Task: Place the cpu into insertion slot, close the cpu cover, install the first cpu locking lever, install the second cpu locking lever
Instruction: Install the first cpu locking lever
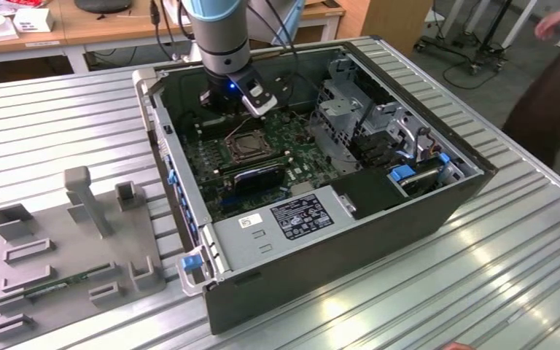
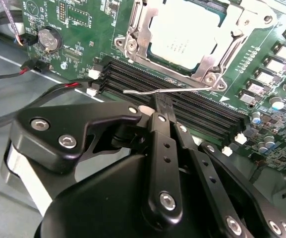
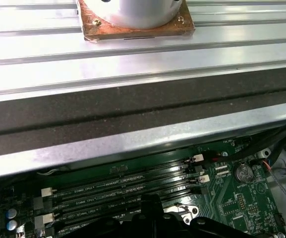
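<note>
Pale silvery-tan cpu [image 2: 185,29], framed by shiny cpu cover [image 2: 135,37], thin wire lever [image 2: 182,90] alongside

You're seeing the cpu [image 2: 185,29] top showing dull, matt metal; cpu cover [image 2: 136,30] & lever [image 2: 175,90] shining as bare metal; gripper [image 2: 162,103] links looking smooth semi-gloss black; table [image 1: 513,255] gleaming as ribbed metal.

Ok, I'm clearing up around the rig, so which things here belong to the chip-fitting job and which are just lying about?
Job in hand: chip, sitting under its cover frame; thin locking lever, right by the gripper.
Just lying about: grey holder block on the table; memory slots; coin battery.
</note>
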Action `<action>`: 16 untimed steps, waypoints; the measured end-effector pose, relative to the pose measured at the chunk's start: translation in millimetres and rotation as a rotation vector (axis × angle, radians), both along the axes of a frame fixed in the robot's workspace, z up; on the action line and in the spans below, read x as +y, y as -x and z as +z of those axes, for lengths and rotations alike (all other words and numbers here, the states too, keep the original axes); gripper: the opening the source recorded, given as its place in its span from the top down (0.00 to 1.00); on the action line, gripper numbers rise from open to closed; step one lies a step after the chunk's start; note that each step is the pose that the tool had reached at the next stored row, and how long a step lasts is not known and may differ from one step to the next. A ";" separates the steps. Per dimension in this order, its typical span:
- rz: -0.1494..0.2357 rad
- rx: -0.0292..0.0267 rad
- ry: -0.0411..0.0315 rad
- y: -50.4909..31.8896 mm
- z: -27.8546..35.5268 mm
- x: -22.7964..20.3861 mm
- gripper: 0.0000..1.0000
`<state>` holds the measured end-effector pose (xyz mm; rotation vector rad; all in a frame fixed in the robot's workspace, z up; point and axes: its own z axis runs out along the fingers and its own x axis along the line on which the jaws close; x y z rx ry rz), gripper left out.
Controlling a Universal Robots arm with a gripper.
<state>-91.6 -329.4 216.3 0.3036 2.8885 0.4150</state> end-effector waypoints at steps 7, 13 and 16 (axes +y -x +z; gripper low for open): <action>0.000 -0.0107 0.0000 0.1 -5.3 -0.1 0.89; 0.000 -0.0110 0.0001 0.1 -7.0 -0.1 0.89; 0.000 -0.0113 -0.0002 0.1 -7.8 0.0 0.89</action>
